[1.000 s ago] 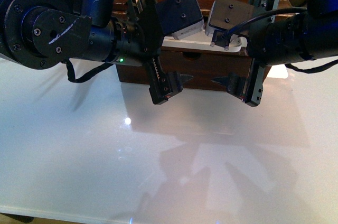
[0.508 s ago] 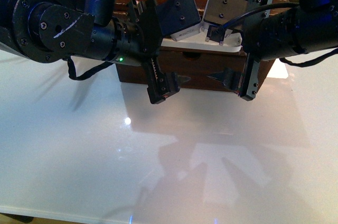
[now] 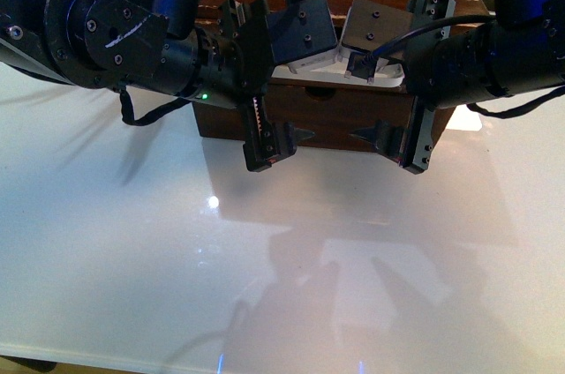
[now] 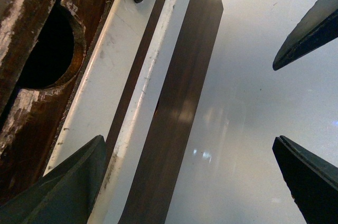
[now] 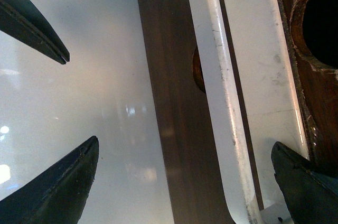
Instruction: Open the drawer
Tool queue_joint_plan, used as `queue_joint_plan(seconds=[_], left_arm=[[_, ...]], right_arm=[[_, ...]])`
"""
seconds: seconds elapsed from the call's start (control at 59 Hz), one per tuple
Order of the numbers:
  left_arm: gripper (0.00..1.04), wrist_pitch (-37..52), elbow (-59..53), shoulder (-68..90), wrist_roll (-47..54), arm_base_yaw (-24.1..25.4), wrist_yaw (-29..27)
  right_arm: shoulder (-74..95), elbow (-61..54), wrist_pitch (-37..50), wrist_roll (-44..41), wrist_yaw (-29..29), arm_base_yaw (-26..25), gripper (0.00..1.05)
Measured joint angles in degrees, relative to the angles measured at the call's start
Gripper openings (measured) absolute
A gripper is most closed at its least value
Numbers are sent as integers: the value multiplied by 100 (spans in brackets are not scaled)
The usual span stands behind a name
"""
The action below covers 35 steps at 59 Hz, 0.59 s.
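Left claw (image 3: 287, 74), right claw (image 3: 380, 74) — at drawer (image 3: 340, 114)

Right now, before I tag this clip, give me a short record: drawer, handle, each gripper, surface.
drawer: dark wood front; how far open cannot be told
handle: long white bar, not clamped
left gripper: open, straddles the handle in its wrist view, no contact visible
right gripper: open, likewise straddling the handle
table: glossy white

Dim, bluish and grainy, the front view shows the glossy white table (image 3: 115, 268) with a small glare spot (image 3: 213, 202) at 8 o'clock and soft-edged shadows toward 6 o'clock, while both wrist views are brighter, with faint reflected highlights.
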Motion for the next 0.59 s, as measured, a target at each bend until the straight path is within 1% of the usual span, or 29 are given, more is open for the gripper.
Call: queue_joint_plan(seconds=[0.593], left_arm=[[96,-389,142,7,404,-28,-9]], right_arm=[[125,125,-214,-317,22,55,96]])
